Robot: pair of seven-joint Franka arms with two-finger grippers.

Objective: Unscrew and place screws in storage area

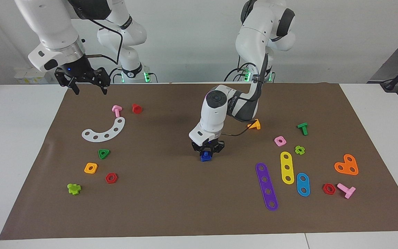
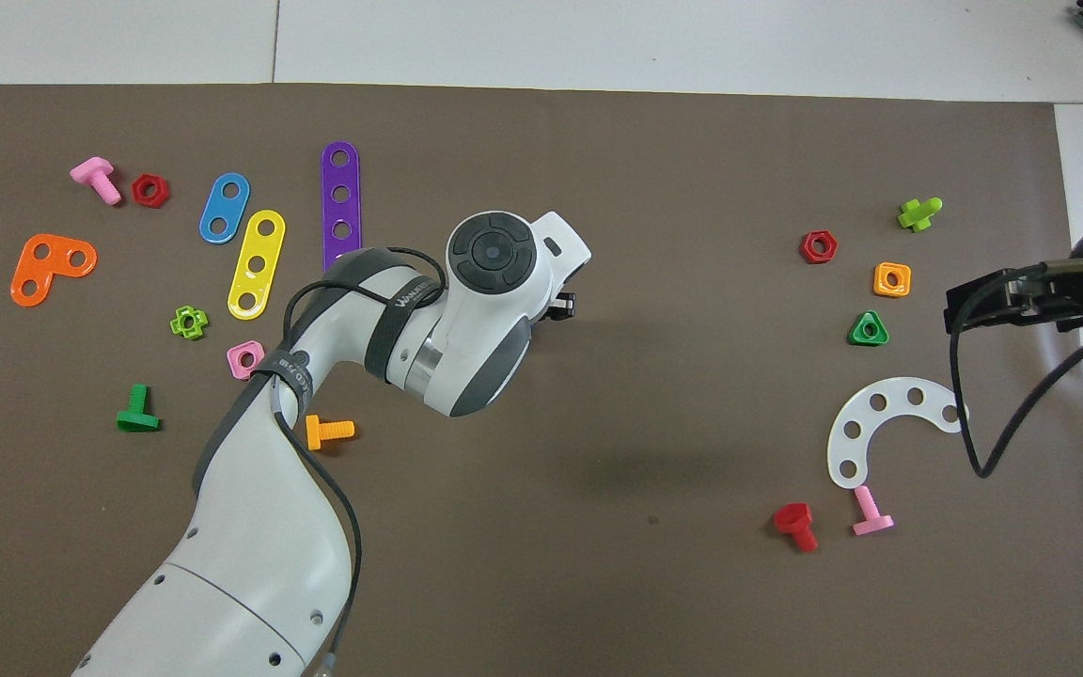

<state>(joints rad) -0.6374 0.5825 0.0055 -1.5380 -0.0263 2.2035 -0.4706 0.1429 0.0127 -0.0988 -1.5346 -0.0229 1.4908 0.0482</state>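
Bright even light, soft shadows on mat, sharp focus.

Glossy white arms, black cables, black hands.

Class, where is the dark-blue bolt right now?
In the facing view, the dark-blue bolt sits mid-mat, clamped in the left gripper, toward the right arm's end from the purple strip.
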